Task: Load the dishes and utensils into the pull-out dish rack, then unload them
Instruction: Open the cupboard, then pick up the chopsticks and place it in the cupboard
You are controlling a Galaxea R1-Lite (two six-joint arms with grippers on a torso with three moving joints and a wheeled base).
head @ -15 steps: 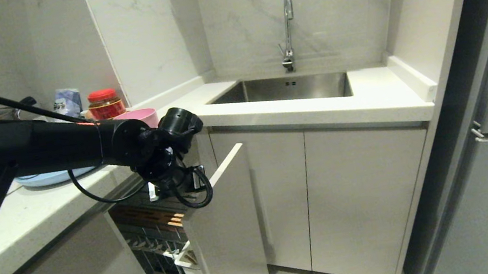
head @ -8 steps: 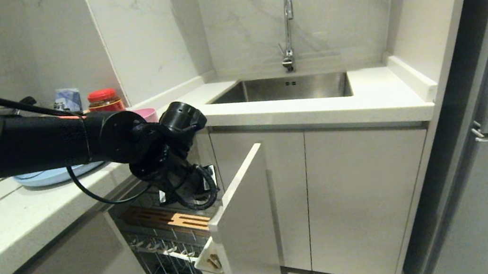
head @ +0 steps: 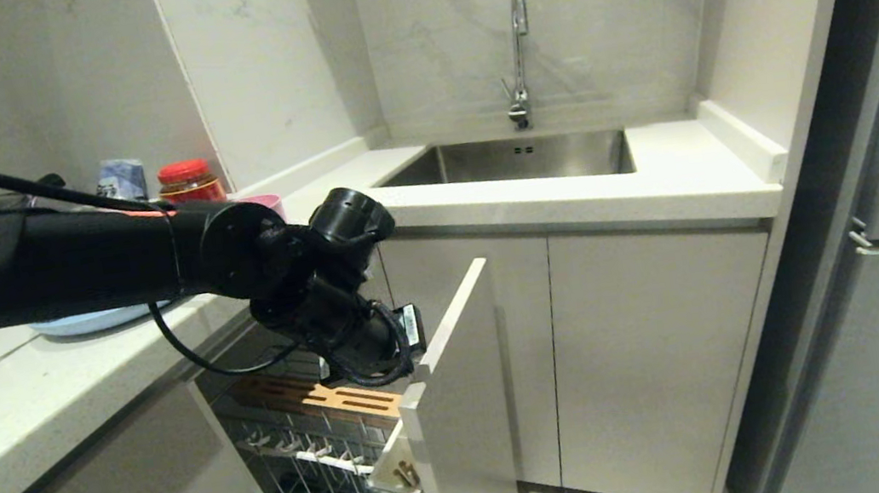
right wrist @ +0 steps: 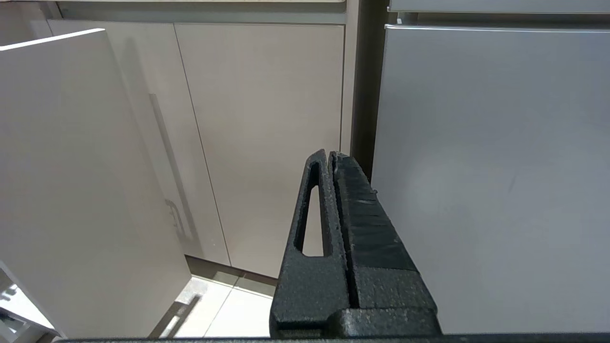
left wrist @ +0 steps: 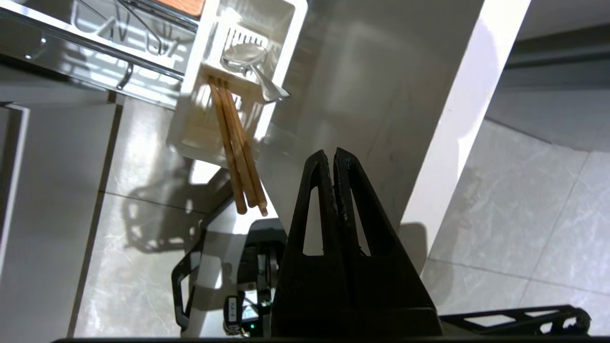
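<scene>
Right gripper (right wrist: 330, 155) just hangs in front of the closed cabinet doors (right wrist: 259, 119), jaws pressed together, nothing in them. Beside those doors there's the rack's white front panel (right wrist: 71, 181) sticking out, a grey fridge door (right wrist: 495, 166) opposite, tiled floor (right wrist: 228, 309) below.

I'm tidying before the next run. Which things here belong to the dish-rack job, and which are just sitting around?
Job: rack, chopsticks and a silver utensil in its cup, left end effector.

Bystanders: blue plate, pink bowl, red-lidded jar, blue packet, sink, tap.
</scene>
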